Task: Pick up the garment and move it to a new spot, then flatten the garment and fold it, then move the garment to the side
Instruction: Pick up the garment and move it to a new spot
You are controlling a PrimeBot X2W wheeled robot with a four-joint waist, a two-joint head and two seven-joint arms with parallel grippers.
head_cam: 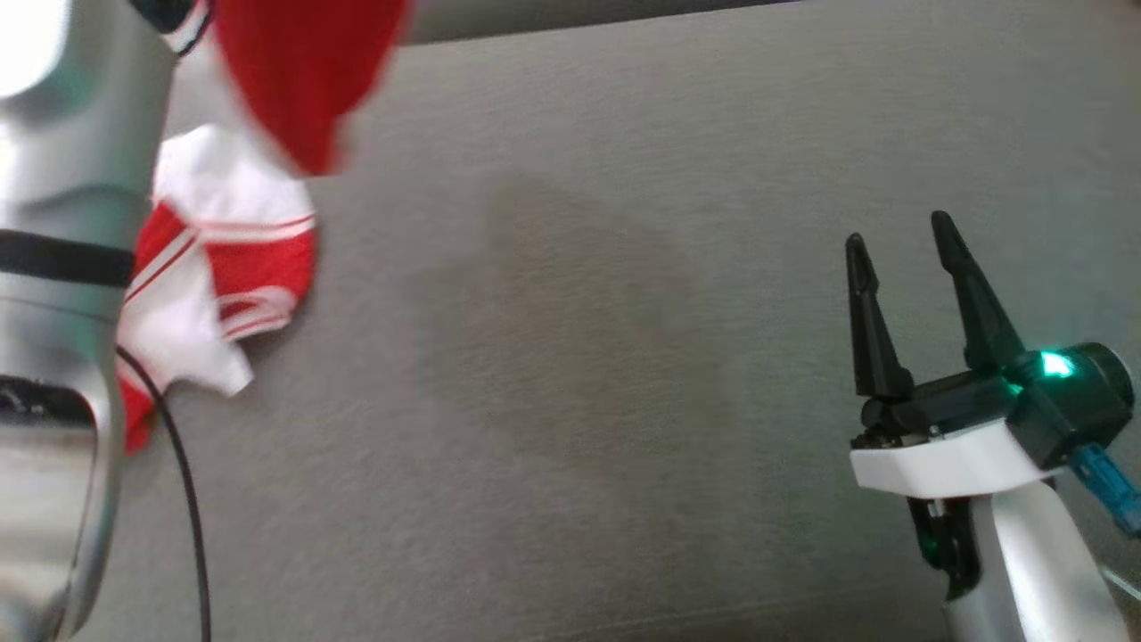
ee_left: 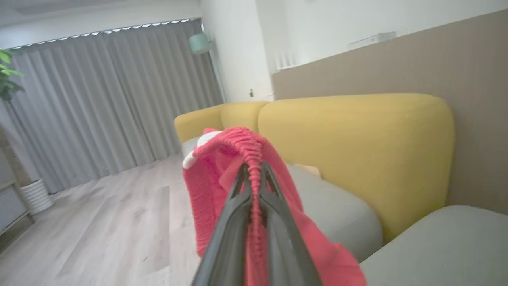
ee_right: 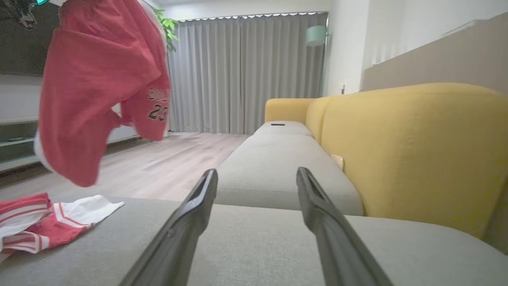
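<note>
Up at the far left, above the grey seat cushion (head_cam: pixel 579 374), the left gripper (ee_left: pixel 254 169) has its two dark fingers pressed together on a ribbed edge of the red jersey (ee_right: pixel 95 79). Pinching it by one edge lets the rest hang free of the cushion, which I'd say suits carrying it to a new spot. Below it, beside the silver left forearm (head_cam: pixel 62 223), a striped red-and-white piece (head_cam: pixel 232 259) lies crumpled on the cushion's left end, apart from the hanging cloth. It may be matching shorts, though the blur makes that hard to settle. Across the bare middle of the cushion, at the near right, the right gripper (head_cam: pixel 898 230) sits low with its fingers spread wide and nothing between them. It is probably waiting to catch a loose corner once the jersey comes over.

From the head view the jersey is a smeared red shape cut off at the top edge. The left wrist view supplies the grip itself, with the ribbing squeezed between the fingertips. From the right wrist view you get the height of the hang, dark lettering on the jersey's front, and the yellow backrest (ee_right: pixel 416 139) along the cushion's right side.
</note>
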